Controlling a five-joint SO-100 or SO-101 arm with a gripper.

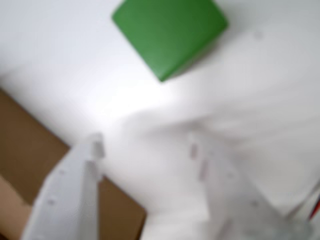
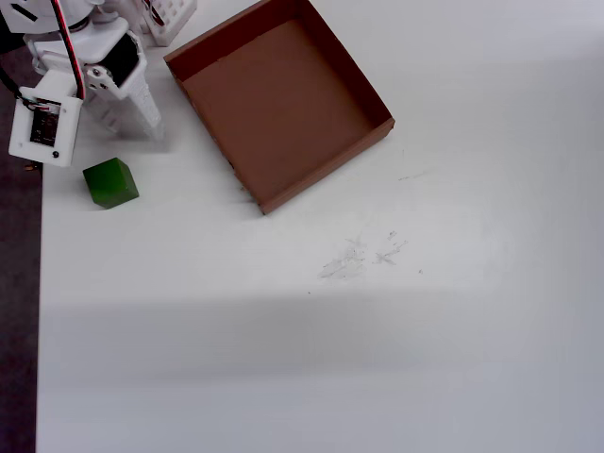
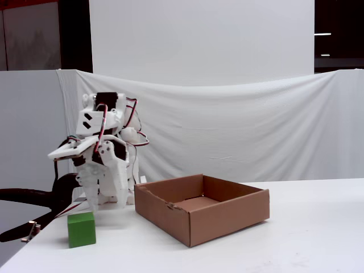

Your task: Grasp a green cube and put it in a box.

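A small solid green cube [image 2: 110,182] with plain matte faces sits just below the white plastic gripper [image 2: 138,124] in the overhead view. Right of the gripper lies a shallow plain brown cardboard box [image 2: 363,92] on the white table [image 2: 377,330].

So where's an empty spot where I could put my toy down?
The big white table is bare below and right of the box in the overhead view. The box floor is empty too. It's crowded at the top left, where the gripper hangs close by the green cube.
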